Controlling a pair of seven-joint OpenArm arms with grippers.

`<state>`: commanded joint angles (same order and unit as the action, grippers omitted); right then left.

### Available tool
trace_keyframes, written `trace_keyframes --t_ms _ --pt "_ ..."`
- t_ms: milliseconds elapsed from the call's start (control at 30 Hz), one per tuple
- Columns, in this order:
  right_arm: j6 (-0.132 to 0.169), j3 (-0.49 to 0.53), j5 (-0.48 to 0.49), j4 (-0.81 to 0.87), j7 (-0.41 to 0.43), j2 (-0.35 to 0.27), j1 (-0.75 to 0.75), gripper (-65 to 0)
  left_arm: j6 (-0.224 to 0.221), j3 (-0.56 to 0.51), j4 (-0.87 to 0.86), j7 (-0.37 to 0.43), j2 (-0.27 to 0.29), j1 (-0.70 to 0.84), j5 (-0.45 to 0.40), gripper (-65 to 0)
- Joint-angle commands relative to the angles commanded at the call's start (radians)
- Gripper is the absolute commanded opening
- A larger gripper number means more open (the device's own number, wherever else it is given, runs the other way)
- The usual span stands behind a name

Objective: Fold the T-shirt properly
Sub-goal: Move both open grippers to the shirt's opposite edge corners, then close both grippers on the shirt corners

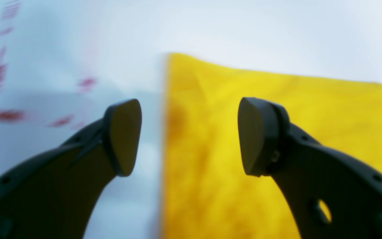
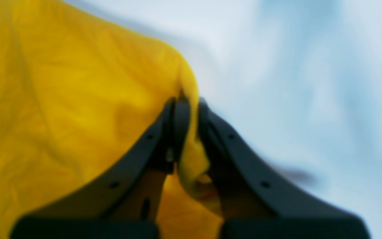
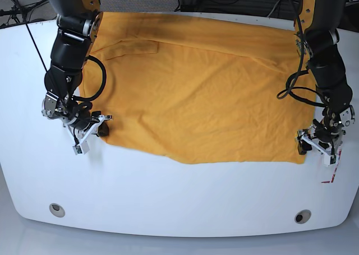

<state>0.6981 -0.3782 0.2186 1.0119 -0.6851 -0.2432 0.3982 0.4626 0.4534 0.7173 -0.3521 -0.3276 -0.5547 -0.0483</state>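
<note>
- While the T-shirt (image 3: 196, 92) lies spread flat on the white table (image 3: 168, 193), long axis running side to side between the two arms, only one hem corner is held.
- Right gripper (image 2: 189, 109): fingers clamped on a bunched pinch of yellow cloth, at the shirt's near corner on that arm's side. The cloth fans away from the fingertips, up and left in the wrist view; bare table sits on the other side.
- Left gripper (image 1: 189, 136): fingers spread wide, nothing between them.
- Key relation for the left side: the shirt's straight side edge runs between the two fingers, closer to the left finger (image 1: 124, 136). The right finger (image 1: 257, 136) is over cloth, the left finger over bare table.
- The corner of that edge lies ahead of the fingertips, up the frame. My read: the gripper straddles the edge but isn't on the corner yet.
- Red tape marks (image 1: 8, 116) sit on the table outside the left finger, clear of the cloth.
- Can't tell whether the left fingertips touch the table; the wrist view is blurred.
- Judgement: the next step needs the left fingers to close on that edge near the corner, matching the right side, before any fold along the long axis.
- Risk: closing here may catch only one layer or miss the cloth.
</note>
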Motion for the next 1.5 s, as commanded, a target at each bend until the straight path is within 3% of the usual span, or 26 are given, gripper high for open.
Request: trace_keyframes --t_ms 167,333,533,700,1033,1133,1433,1500 --pt "0.0 0.0 0.005 0.0 0.0 0.0 0.0 -64.8 -0.002 -0.002 -0.011 -0.018 -0.041 0.002 0.0 -22.2" --pt "0.0 0.0 0.003 0.0 -0.003 0.0 -0.003 -64.8 0.032 -0.003 -0.029 -0.021 -0.038 0.003 0.0 -22.2" --pt "0.0 0.0 0.009 0.015 -0.003 0.0 -0.025 -64.8 0.043 -0.003 -0.097 -0.014 -0.037 -0.003 0.0 -22.2" --pt "0.0 0.0 0.002 0.041 -0.003 0.002 -0.029 -64.8 0.072 -0.015 -0.157 -0.014 0.006 -0.029 0.0 -22.2" --pt "0.0 0.0 0.002 0.046 -0.003 0.002 -0.046 -64.8 0.074 -0.058 -0.172 -0.012 0.028 -0.035 0.005 -23.9" --pt "0.0 0.0 0.002 0.046 -0.003 0.002 -0.049 -64.8 0.072 -0.072 -0.172 -0.012 0.043 -0.035 0.002 -30.8" --pt "0.0 0.002 0.0 0.046 -0.002 -0.002 -0.048 -64.8 0.069 -0.107 -0.173 0.009 0.017 -0.037 0.0 -63.5" --pt "0.0 0.002 0.0 0.046 -0.002 0.0 -0.044 -65.0 0.072 -0.112 -0.172 0.011 0.015 -0.037 0.0 -65.0"
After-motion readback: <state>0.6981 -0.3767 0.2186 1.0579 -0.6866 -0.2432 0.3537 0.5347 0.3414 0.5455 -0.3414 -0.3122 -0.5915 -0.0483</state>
